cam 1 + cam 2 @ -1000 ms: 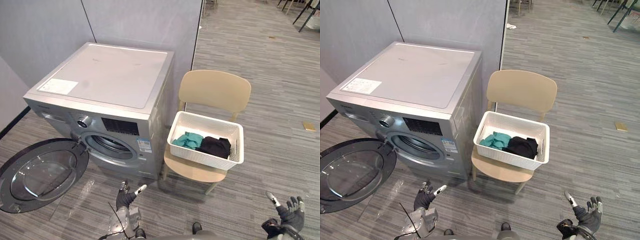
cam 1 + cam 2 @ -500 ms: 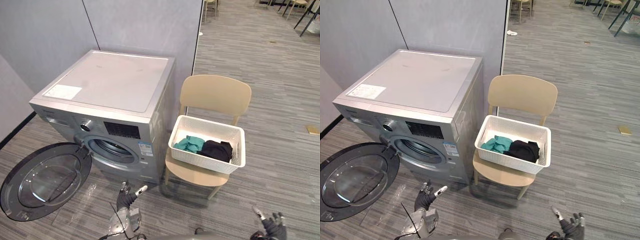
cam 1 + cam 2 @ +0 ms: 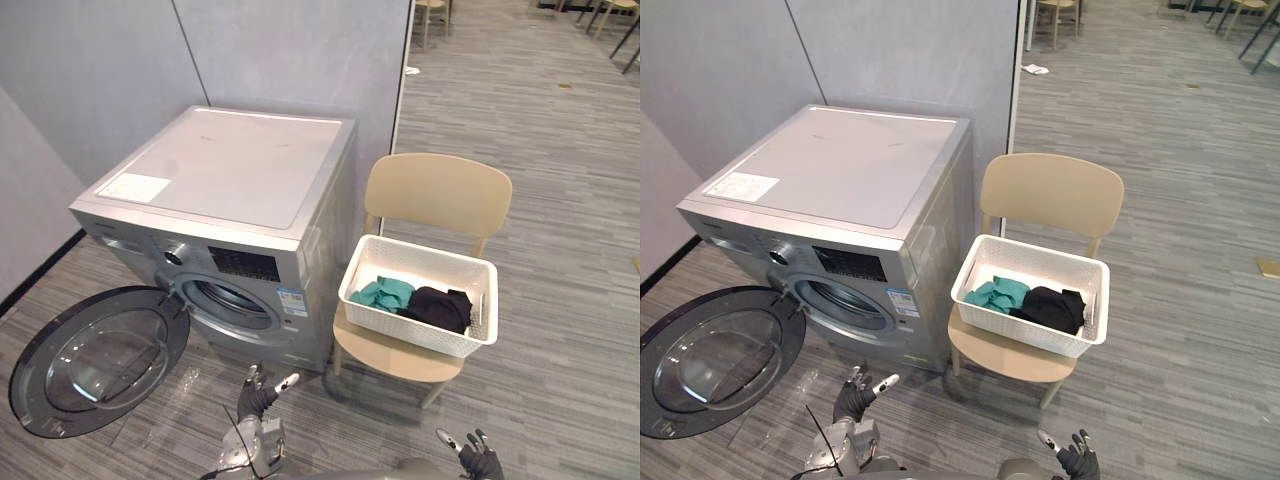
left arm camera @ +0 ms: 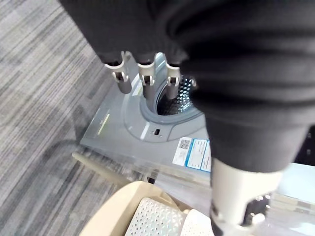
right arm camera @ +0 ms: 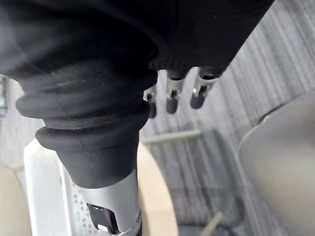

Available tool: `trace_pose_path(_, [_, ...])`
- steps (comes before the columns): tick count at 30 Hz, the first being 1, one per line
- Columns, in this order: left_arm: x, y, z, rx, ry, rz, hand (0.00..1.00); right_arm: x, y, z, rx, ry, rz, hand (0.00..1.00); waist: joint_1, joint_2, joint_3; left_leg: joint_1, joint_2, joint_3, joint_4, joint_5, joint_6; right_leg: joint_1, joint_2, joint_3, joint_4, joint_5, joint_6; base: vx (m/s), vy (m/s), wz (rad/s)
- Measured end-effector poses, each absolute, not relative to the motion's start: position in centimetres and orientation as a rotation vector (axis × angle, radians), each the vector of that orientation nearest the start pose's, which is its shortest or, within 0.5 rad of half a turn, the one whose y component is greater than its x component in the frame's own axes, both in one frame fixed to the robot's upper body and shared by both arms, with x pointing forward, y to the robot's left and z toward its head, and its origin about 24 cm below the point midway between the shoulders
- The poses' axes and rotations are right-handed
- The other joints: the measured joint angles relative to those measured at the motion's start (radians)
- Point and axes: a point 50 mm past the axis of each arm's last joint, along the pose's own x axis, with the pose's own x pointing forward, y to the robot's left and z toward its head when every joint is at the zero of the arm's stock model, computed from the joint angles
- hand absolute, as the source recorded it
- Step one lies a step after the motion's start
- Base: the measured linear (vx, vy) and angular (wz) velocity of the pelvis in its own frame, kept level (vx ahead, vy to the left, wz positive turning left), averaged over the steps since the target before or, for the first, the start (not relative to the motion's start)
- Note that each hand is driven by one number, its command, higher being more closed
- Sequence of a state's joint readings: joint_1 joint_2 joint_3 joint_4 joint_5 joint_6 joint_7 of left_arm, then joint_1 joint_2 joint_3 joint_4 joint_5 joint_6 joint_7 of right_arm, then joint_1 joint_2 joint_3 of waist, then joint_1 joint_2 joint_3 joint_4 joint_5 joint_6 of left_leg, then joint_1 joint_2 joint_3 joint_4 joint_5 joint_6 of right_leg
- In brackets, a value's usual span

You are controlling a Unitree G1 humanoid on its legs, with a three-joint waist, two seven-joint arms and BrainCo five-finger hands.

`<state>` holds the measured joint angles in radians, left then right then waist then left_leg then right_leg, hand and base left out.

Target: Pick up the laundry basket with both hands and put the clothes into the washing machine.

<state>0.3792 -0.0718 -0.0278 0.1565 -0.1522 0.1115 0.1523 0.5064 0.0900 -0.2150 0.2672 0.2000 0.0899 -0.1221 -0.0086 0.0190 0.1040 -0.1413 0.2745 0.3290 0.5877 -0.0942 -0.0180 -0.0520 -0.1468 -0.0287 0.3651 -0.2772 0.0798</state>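
Laundry basket (image 3: 412, 332) first: it sits on the seat of the tan chair (image 3: 437, 195), just right of the washing machine (image 3: 230, 190), with a teal garment (image 3: 385, 293) and a black garment (image 3: 437, 308) lying side by side in it, and both my hands are well apart from it. Starting at the left, the round door (image 3: 100, 358) stands swung wide open beside the drum mouth (image 3: 225, 300); once I am carrying a load across, I judge I could clip that door with the basket's corner or my elbow. My left hand (image 3: 258, 392) hangs low in front of the machine, fingers straight and spread, thumb out, holding nothing. Its trouble will be the narrow gap between the machine's side panel and the basket's near wall: if I come in crooked, my fingers may scrape the panel or catch only the rim. The chair looks light, so a push instead of a grip could slide it away or shove the basket toward the backrest. My right hand (image 3: 478, 462) is low on the right, below the chair's front edge, fingers loose and open, empty as well. If one hand closes before the other, or takes a higher hold, I expect the basket to tip, and the loose clothes could slip out onto the floor short of the drum.
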Motion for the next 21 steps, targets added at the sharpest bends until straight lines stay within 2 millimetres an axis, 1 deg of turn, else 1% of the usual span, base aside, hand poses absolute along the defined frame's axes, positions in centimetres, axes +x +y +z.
trace_pose_path(1, [14.0, 15.1, -7.5, -0.193, 0.633, 0.259, 0.0, 6.8, -20.0, -10.5, 0.245, 0.817, -0.54, 0.0, 0.001, -0.002, 0.002, -0.03, 0.005, 0.005, 0.052, 0.024, 0.016, 0.001, -0.016, -0.002, -0.001, 0.004, -0.008, 0.06, 0.046, 0.12])
trace_pose_path(2, [14.0, 15.2, -7.4, -0.192, 0.629, 0.262, 0.0, 7.1, -20.0, -10.4, 0.24, 0.805, -0.529, 0.0, 0.005, -0.006, 0.005, -0.054, 0.02, 0.007, 0.077, 0.006, 0.031, 0.007, -0.028, -0.002, -0.002, 0.004, -0.008, 0.07, 0.058, 0.04])
trace_pose_path(3, [14.0, 15.2, -7.4, -0.192, 0.629, 0.263, 0.0, 7.2, -20.1, -10.3, 0.235, 0.801, -0.529, 0.0, 0.006, -0.007, 0.006, -0.053, 0.034, 0.004, 0.071, 0.004, 0.035, 0.013, -0.031, -0.002, -0.004, 0.003, -0.006, 0.09, 0.086, -0.04])
trace_pose_path(4, [14.0, 15.2, -7.4, -0.193, 0.627, 0.262, 0.0, 7.4, -20.4, -10.2, 0.222, 0.794, -0.525, 0.0, 0.003, -0.01, 0.005, -0.049, 0.06, -0.019, 0.029, 0.003, 0.035, 0.018, -0.039, 0.001, -0.005, -0.001, 0.001, 0.15, 0.182, -0.08])
trace_pose_path(5, [14.1, 15.2, -7.3, -0.194, 0.62, 0.264, 0.0, 7.8, -20.7, -10.1, 0.207, 0.785, -0.528, 0.0, 0.002, -0.014, 0.006, -0.043, 0.076, -0.064, -0.053, 0.006, 0.031, 0.019, -0.05, 0.013, -0.003, -0.002, 0.007, 0.13, 0.168, -0.16])
trace_pose_path(6, [14.2, 15.3, -7.2, -0.195, 0.615, 0.267, 0.0, 8.0, -20.7, -10.0, 0.202, 0.78, -0.53, 0.0, 0.005, -0.015, 0.006, -0.034, 0.08, -0.092, -0.098, 0.01, 0.026, 0.014, -0.054, 0.025, -0.001, 0.001, 0.018, 0.16, 0.261, -0.36])
trace_pose_path(7, [14.2, 15.4, -7.0, -0.197, 0.606, 0.275, 0.0, 8.5, -20.8, -9.9, 0.2, 0.767, -0.526, 0.0, 0.011, -0.017, 0.008, -0.011, 0.082, -0.149, -0.186, 0.025, 0.005, 0.005, -0.065, 0.049, 0.0, -0.001, 0.049, 0.14, 0.388, -0.56])
trace_pose_path(8, [14.2, 15.6, -7.0, -0.199, 0.604, 0.284, 0.0, 8.7, -20.8, -9.8, 0.199, 0.761, -0.524, 0.0, 0.021, -0.013, 0.008, 0.028, 0.077, -0.204, -0.247, 0.054, -0.022, -0.008, -0.071, 0.08, 0.002, -0.01, 0.076, 0.16, 0.491, -0.63])
trace_pose_path(9, [14.2, 15.8, -7.0, -0.199, 0.604, 0.291, 0.0, 8.7, -20.7, -9.9, 0.2, 0.762, -0.522, 0.0, 0.025, -0.011, 0.008, 0.045, 0.073, -0.219, -0.256, 0.031, -0.074, -0.012, -0.075, 0.092, 0.001, -0.017, 0.092, 0.14, 0.536, -0.48])
trace_pose_path(10, [14.1, 15.9, -7.0, -0.201, 0.603, 0.3, 0.0, 8.8, -20.7, -9.9, 0.202, 0.762, -0.524, 0.0, 0.019, -0.012, 0.001, 0.051, 0.054, -0.218, -0.248, -0.032, -0.149, -0.008, -0.093, 0.097, -0.008, -0.025, 0.11, 0.13, 0.475, -0.17])
trace_pose_path(11, [14.5, 16.4, -6.8, -0.196, 0.589, 0.314, 0.0, 8.7, -19.9, -10.1, 0.236, 0.769, -0.529, 0.0, 0.014, -0.049, 0.011, 0.032, 0.024, -0.196, -0.209, -0.12, -0.212, 0.001, -0.141, 0.1, -0.037, -0.018, 0.125, 0.13, 0.46, -0.05])
trace_pose_path(12, [14.7, 16.6, -6.7, -0.195, 0.581, 0.319, 0.0, 8.9, -19.5, -10.1, 0.237, 0.776, -0.507, 0.0, 0.016, -0.064, 0.02, 0.019, 0.005, -0.189, -0.174, -0.141, -0.196, 0.006, -0.163, 0.109, -0.053, -0.002, 0.138, 0.14, 0.451, -0.07])
trace_pose_path(13, [15.0, 16.5, -6.5, -0.195, 0.571, 0.317, 0.0, 8.9, -19.4, -10.1, 0.241, 0.775, -0.505, 0.0, 0.022, -0.08, 0.018, -0.006, -0.01, -0.186, -0.108, -0.186, -0.188, 0.025, -0.183, 0.112, -0.091, 0.063, 0.18, 0.11, 0.424, -0.2])
trace_pose_path(14, [15.0, 16.5, -6.5, -0.195, 0.57, 0.313, 0.0, 9.1, -19.6, -10.0, 0.241, 0.767, -0.512, 0.0, 0.022, -0.083, 0.015, -0.018, -0.016, -0.181, -0.062, -0.217, -0.171, 0.044, -0.193, 0.111, -0.131, 0.119, 0.179, 0.12, 0.419, -0.21])
trace_pose_path(15, [15.1, 16.5, -6.5, -0.193, 0.568, 0.31, 0.0, 9.3, -19.6, -10.0, 0.244, 0.76, -0.514, 0.0, 0.022, -0.084, 0.014, -0.02, -0.022, -0.175, -0.049, -0.226, -0.16, 0.049, -0.201, 0.11, -0.148, 0.148, 0.18, 0.1, 0.409, -0.22])
trace_pose_path(16, [15.4, 16.5, -6.3, -0.185, 0.561, 0.298, 0.0, 9.7, -19.6, -9.9, 0.249, 0.749, -0.517, 0.0, 0.022, -0.09, 0.01, -0.02, -0.041, -0.156, -0.045, -0.234, -0.147, 0.045, -0.221, 0.112, -0.172, 0.204, 0.18, 0.1, 0.356, -0.16])
trace_pose_path(17, [15.5, 16.5, -6.3, -0.178, 0.556, 0.288, 0.0, 9.9, -19.7, -9.8, 0.25, 0.742, -0.517, 0.0, 0.022, -0.089, 0.01, -0.021, -0.05, -0.149, -0.047, -0.236, -0.143, 0.043, -0.229, 0.113, -0.184, 0.236, 0.178, 0.09, 0.396, -0.26])
trace_pose_path(18, [16.0, 16.4, -6.0, -0.171, 0.542, 0.275, 0.0, 10.4, -19.8, -9.6, 0.253, 0.726, -0.517, 0.0, 0.024, -0.09, 0.006, -0.022, -0.066, -0.131, -0.053, -0.241, -0.131, 0.022, -0.242, 0.117, -0.194, 0.297, 0.177, 0.07, 0.345, -0.35])
trace_pose_path(19, [16.3, 16.4, -5.9, -0.167, 0.532, 0.272, 0.0, 11.1, -19.9, -9.4, 0.255, 0.707, -0.512, 0.0, 0.024, -0.085, 0.006, -0.023, -0.08, -0.11, -0.065, -0.245, -0.118, -0.01, -0.254, 0.117, -0.196, 0.355, 0.177, 0.05, 0.27, -0.56])
trace_pose_path(20, [16.6, 16.5, -5.8, -0.159, 0.526, 0.27, 0.0, 11.6, -20.0, -9.2, 0.254, 0.691, -0.508, 0.0, 0.024, -0.078, 0.005, -0.023, -0.09, -0.078, -0.076, -0.245, -0.101, -0.045, -0.262, 0.116, -0.199, 0.408, 0.15, 0.04, 0.224, -0.65])
trace_pose_path(21, [16.6, 16.6, -5.7, -0.154, 0.525, 0.284, 0.0, 11.9, -20.0, -9.0, 0.252, 0.68, -0.505, 0.0, 0.025, -0.072, 0.004, -0.019, -0.094, -0.059, -0.086, -0.244, -0.093, -0.069, -0.263, 0.111, -0.208, 0.451, 0.118, 0.05, 0.152, -0.62])
